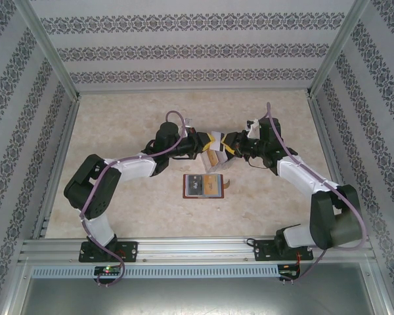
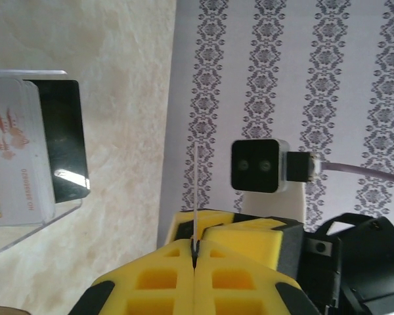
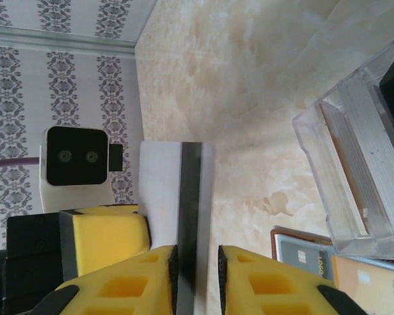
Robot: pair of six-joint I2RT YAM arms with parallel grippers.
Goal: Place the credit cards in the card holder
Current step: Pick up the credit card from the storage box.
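My two grippers meet above the middle of the table. The left gripper [image 2: 196, 252] [image 1: 214, 140] is shut on a thin white credit card [image 2: 195, 187], seen edge-on. In the right wrist view the same card [image 3: 159, 190] shows its white face and dark stripe. It stands between the parted fingers of the right gripper [image 3: 197, 262] [image 1: 229, 146], with a gap at the right pad. The reddish-brown card holder [image 1: 202, 186] [image 3: 276, 241] lies open on the table with a grey card [image 3: 305, 259] and a tan card [image 3: 374, 283] in it.
A clear plastic case [image 2: 26, 216] [image 3: 361, 170] stands under the grippers. It holds more cards, among them a white printed one [image 2: 13, 151] and a black one [image 2: 64, 141]. Patterned walls close in the table on three sides.
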